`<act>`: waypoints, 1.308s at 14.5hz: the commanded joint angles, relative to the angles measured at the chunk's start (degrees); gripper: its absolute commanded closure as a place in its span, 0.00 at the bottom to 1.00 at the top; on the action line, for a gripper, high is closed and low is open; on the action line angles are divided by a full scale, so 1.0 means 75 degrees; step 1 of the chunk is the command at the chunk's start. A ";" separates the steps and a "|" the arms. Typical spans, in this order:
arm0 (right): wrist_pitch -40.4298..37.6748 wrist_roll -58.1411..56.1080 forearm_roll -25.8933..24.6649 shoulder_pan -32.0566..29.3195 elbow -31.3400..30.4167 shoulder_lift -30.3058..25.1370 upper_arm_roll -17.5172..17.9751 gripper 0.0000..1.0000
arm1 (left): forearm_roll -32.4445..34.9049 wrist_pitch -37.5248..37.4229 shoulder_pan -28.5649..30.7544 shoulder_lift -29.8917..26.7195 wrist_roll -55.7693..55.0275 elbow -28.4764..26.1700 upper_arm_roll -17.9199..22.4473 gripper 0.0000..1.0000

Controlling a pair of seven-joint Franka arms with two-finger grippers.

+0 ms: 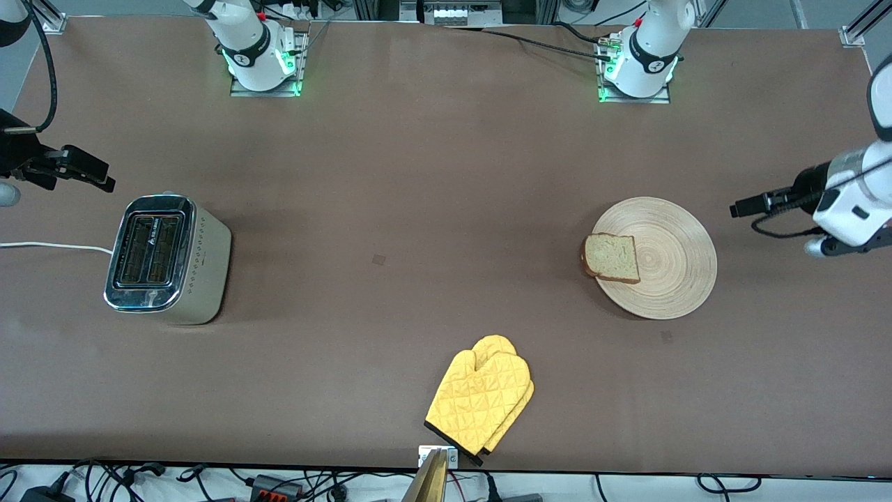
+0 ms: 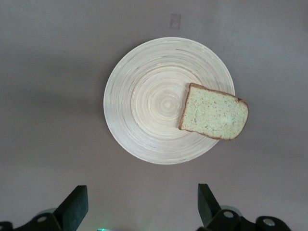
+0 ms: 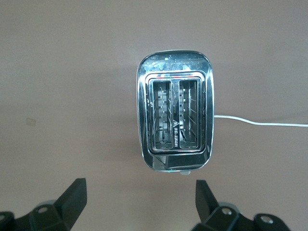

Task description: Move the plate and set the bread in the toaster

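The round light-wood plate (image 1: 669,268) (image 2: 144,106) lies toward the left arm's end of the table. One slice of bread (image 1: 612,257) (image 2: 214,113) rests on its rim, overhanging the edge that faces the toaster. The chrome-topped toaster (image 1: 167,259) (image 3: 174,115) stands upright toward the right arm's end, both slots showing nothing inside. My left gripper (image 1: 749,207) (image 2: 141,188) hangs open over bare table just outside the plate, holding nothing. My right gripper (image 1: 90,174) (image 3: 139,183) hangs open over bare table beside the toaster, also holding nothing.
A yellow quilted oven mitt (image 1: 481,401) lies near the table's front edge, midway between the two ends. The toaster's white cord (image 1: 49,245) (image 3: 260,122) trails off toward the table's end. Brown tabletop stretches between toaster and plate.
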 commanded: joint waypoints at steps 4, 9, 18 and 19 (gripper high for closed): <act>-0.0004 -0.0122 -0.0098 -0.0110 -0.0122 -0.0174 0.0088 0.00 | -0.0933 0.0318 0.1218 0.1462 0.2395 0.0139 -0.0025 0.00; 0.0008 -0.0122 -0.0098 -0.0099 -0.0087 -0.0186 0.0099 0.00 | -0.1801 0.0645 0.2099 0.2213 0.4144 -0.0423 -0.0025 0.00; 0.0008 -0.0133 -0.0098 -0.0087 -0.0087 -0.0186 0.0099 0.00 | -0.2459 0.1828 0.2358 0.2729 0.5502 -0.1596 -0.0084 0.00; 0.0008 -0.0133 -0.0098 -0.0087 -0.0087 -0.0186 0.0099 0.00 | -0.2529 0.1864 0.2405 0.2846 0.5634 -0.1596 -0.0084 0.00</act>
